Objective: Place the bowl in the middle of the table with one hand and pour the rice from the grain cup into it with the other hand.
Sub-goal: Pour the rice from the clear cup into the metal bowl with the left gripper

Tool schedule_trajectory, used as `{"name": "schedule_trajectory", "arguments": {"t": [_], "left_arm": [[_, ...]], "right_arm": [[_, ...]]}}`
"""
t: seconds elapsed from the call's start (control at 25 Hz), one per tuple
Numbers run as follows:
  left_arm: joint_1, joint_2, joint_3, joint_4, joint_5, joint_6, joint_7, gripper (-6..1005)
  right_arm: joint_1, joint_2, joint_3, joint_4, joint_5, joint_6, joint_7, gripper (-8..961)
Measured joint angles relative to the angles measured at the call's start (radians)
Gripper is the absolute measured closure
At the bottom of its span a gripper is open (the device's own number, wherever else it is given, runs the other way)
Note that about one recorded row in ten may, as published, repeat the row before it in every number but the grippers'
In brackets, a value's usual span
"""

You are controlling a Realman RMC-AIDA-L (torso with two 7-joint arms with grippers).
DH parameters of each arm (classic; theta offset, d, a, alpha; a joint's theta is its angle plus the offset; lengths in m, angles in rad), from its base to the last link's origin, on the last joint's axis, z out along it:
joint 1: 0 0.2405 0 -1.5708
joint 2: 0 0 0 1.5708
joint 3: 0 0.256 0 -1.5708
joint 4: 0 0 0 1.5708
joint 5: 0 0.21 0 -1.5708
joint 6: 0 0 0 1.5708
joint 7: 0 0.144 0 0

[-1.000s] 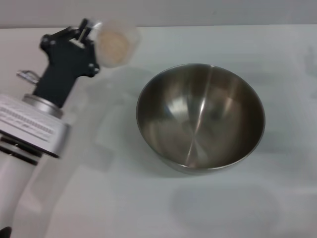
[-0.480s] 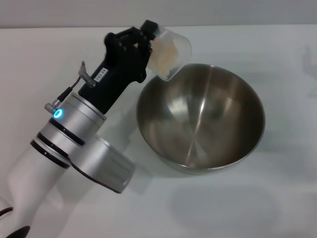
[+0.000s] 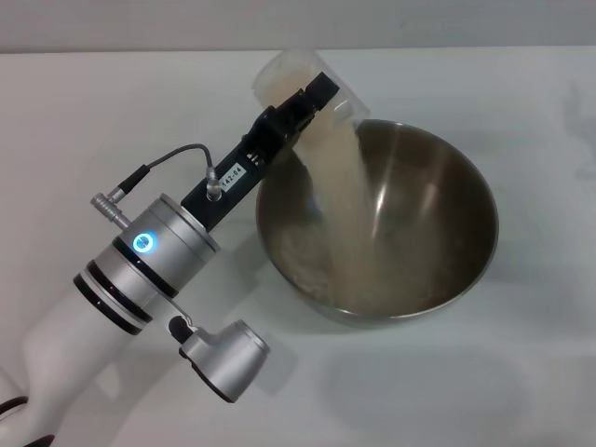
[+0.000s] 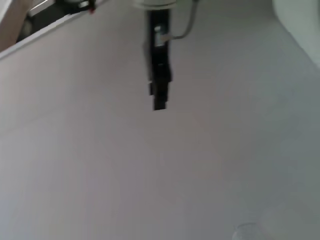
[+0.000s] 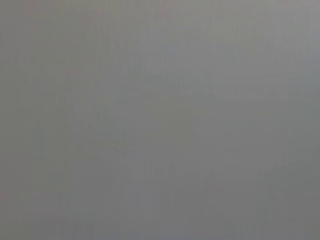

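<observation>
Left black two-fingered gripper [image 3: 312, 98] clamped on small clear plastic grain cup [image 3: 303, 82], tipped over far-left rim of large stainless-steel bowl [image 3: 438, 233]; beige rice [image 3: 340, 200] streamed into bowl; bowl sat mid white table [image 3: 521, 372]; right gripper unseen.

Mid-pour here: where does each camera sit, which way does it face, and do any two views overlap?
Head view: above, looking down at the table; the left tool tips the grain cup, rice streaming into the bowl.
Left wrist view: on the left arm, facing a plain pale surface; a black finger shows.
Right wrist view: uniform grey, nothing identifiable.
Shared: the left tool only.
</observation>
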Motion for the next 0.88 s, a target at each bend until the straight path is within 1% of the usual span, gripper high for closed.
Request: {"name": "schedule_trajectory", "arguments": {"t": [0.2, 0.36, 0.4, 0.48, 0.52, 0.56, 0.6, 0.76, 0.88], "left_arm": [[0.002, 0.000, -0.019, -0.001, 0.000, 0.012, 0.063, 981], [0.005, 0.000, -0.023, -0.004, 0.001, 0.024, 0.063, 980], [0.007, 0.000, 0.017, -0.014, 0.001, 0.019, 0.034, 980], [0.007, 0.000, 0.017, -0.014, 0.001, 0.019, 0.034, 980], [0.008, 0.000, 0.069, -0.023, 0.002, -0.013, 0.014, 980], [0.008, 0.000, 0.069, -0.023, 0.002, -0.013, 0.014, 980], [0.006, 0.000, 0.074, -0.027, -0.004, -0.040, 0.015, 980], [0.007, 0.000, 0.015, -0.035, -0.006, -0.047, 0.012, 980], [0.012, 0.000, 0.049, -0.040, 0.010, -0.050, 0.015, 980]], "right_arm": [[0.003, -0.001, 0.000, 0.000, 0.000, 0.000, 0.000, 520], [0.004, -0.002, 0.000, 0.000, 0.000, 0.000, -0.001, 520], [0.005, -0.003, 0.000, 0.000, 0.000, 0.000, -0.001, 520], [0.005, -0.003, 0.000, 0.000, 0.000, 0.000, -0.001, 520], [0.006, -0.003, 0.000, 0.000, 0.000, 0.000, -0.001, 520], [0.006, -0.003, 0.000, 0.000, 0.000, 0.000, -0.001, 520], [0.007, -0.004, 0.000, 0.000, 0.000, 0.000, -0.001, 520], [0.009, -0.005, 0.000, 0.001, 0.001, 0.000, -0.001, 520], [0.010, -0.005, 0.000, 0.001, 0.001, -0.001, -0.001, 520]]}}
